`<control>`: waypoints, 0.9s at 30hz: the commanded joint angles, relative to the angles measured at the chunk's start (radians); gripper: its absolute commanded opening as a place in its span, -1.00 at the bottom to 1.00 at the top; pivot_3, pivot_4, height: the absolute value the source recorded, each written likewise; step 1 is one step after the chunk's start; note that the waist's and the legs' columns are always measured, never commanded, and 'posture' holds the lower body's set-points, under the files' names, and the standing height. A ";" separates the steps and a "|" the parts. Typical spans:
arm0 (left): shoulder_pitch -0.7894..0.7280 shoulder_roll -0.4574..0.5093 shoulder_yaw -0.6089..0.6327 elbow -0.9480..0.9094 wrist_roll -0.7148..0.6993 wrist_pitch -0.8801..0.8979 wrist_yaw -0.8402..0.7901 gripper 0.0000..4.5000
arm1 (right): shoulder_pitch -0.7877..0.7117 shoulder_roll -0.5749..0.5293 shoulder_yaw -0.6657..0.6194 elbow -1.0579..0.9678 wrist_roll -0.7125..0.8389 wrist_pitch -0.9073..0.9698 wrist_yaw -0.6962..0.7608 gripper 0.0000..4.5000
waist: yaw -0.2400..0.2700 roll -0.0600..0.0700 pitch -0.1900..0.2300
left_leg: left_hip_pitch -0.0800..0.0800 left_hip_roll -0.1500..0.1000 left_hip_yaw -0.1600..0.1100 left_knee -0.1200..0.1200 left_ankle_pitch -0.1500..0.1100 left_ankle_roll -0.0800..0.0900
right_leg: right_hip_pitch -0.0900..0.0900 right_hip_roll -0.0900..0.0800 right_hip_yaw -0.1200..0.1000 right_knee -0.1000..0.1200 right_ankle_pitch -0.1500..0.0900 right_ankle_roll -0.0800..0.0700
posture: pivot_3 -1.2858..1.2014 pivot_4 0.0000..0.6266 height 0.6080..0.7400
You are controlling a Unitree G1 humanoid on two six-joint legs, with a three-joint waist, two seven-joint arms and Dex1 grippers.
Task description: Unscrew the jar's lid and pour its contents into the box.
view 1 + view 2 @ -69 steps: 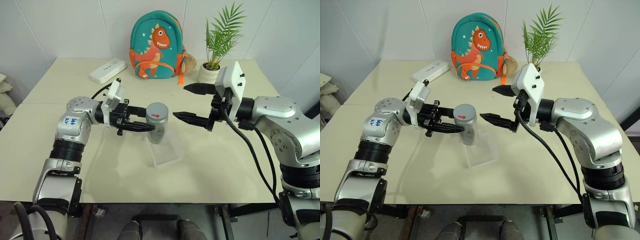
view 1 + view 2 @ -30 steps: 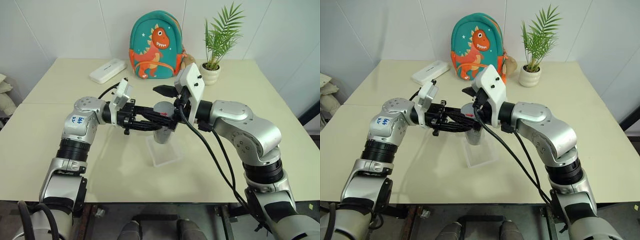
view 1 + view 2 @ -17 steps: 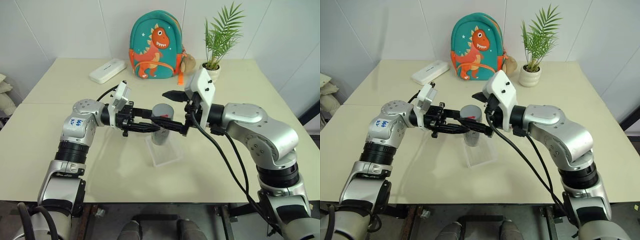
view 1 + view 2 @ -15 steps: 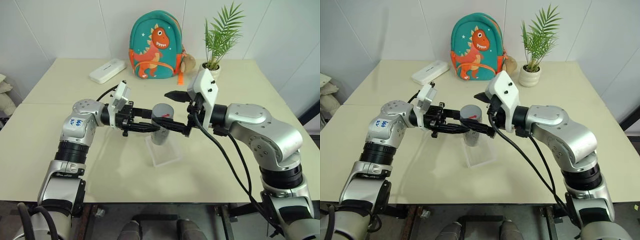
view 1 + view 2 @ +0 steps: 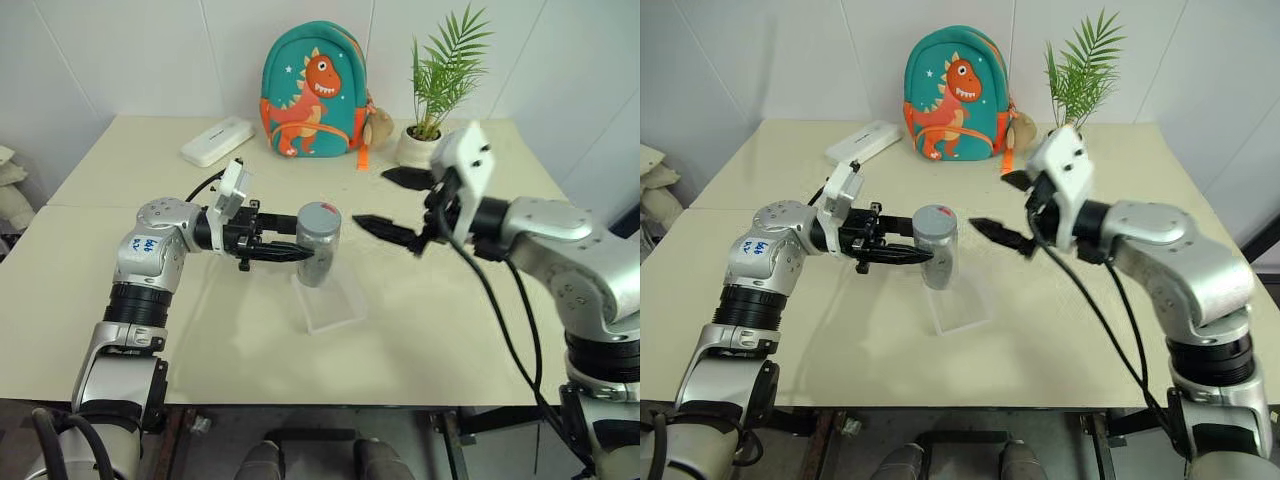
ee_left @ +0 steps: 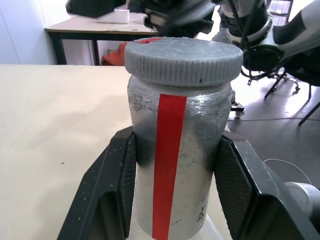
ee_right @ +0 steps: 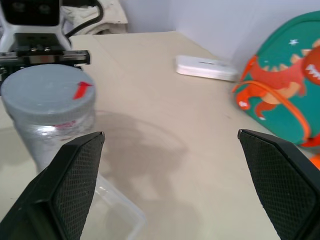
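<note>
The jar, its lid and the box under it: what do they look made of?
The jar: probably clear plastic, scuffed and cloudy, with a red tape strip down its side; glass can't be ruled out. The lid: matte grey plastic by the look, scratched on top, ribbed around the edge. The box: thin translucent plastic, with the table's colour showing through.

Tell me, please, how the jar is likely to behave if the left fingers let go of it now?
The jar is rigid, tall and narrow, and held above the box, so it would probably drop and tip. Being round, it may roll. With the lid on, spilling seems unlikely.
</note>
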 commanded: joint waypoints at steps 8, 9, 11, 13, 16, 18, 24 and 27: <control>-0.030 -0.018 0.015 0.025 -0.011 -0.029 -0.008 -0.16 | -0.014 0.004 -0.021 -0.064 0.068 0.013 0.008 0.99 | -0.002 0.000 0.000 | 0.000 0.000 0.000 0.001 0.000 0.000 | 0.000 0.000 0.000 0.000 0.000 0.000 | 0.03 -0.52 1.00; -0.032 -0.019 0.016 0.027 -0.013 -0.028 -0.009 -0.16 | -0.016 0.005 -0.023 -0.062 0.068 0.010 0.006 0.99 | -0.002 0.000 0.000 | 0.000 0.000 0.000 0.001 0.000 0.000 | 0.000 0.000 0.000 0.000 0.000 0.000 | 0.03 -0.52 1.00; -0.038 -0.024 0.017 0.036 -0.014 -0.032 -0.011 -0.16 | -0.034 0.021 -0.031 -0.053 0.076 0.008 -0.005 0.99 | -0.002 0.000 0.000 | 0.000 0.000 0.000 0.001 0.000 0.000 | 0.000 0.000 0.000 0.000 0.000 0.000 | 0.03 -0.52 1.00; -0.044 -0.028 0.016 0.045 -0.014 -0.034 -0.015 -0.16 | -0.058 0.050 -0.032 -0.041 0.085 0.012 -0.025 0.99 | -0.004 0.000 0.000 | 0.000 0.000 0.000 0.001 0.000 0.000 | 0.000 0.000 0.000 0.000 0.000 0.000 | 0.03 -0.52 1.00; -0.050 -0.039 0.013 0.050 -0.015 -0.035 -0.021 -0.16 | -0.084 0.104 -0.024 -0.028 0.098 0.019 -0.053 0.99 | -0.005 0.000 0.000 | 0.000 0.000 0.000 0.000 0.000 0.000 | 0.000 0.000 0.000 0.000 0.000 0.000 | 0.03 -0.52 1.00; -0.052 -0.044 0.013 0.052 -0.013 -0.035 -0.024 -0.16 | -0.091 0.125 -0.023 -0.025 0.106 0.024 -0.061 0.99 | -0.003 0.000 0.000 | 0.000 0.000 0.000 0.000 0.000 0.000 | 0.000 0.000 0.000 0.001 0.000 0.001 | 0.03 -0.52 1.00; -0.068 -0.058 0.012 0.058 -0.008 -0.045 -0.026 -0.16 | -0.126 0.201 0.039 -0.015 0.107 0.031 -0.075 0.99 | -0.004 0.000 0.000 | 0.000 0.000 0.000 0.000 0.000 0.000 | -0.001 0.000 0.000 0.001 0.001 0.002 | 0.03 -0.52 1.00; -0.074 -0.059 0.013 0.066 -0.003 -0.056 -0.026 -0.16 | -0.139 0.228 0.087 0.007 0.063 0.030 -0.098 0.99 | -0.004 0.000 0.000 | 0.000 0.000 0.000 0.000 0.000 0.000 | -0.001 0.001 0.000 0.002 0.001 0.002 | 0.03 -0.52 1.00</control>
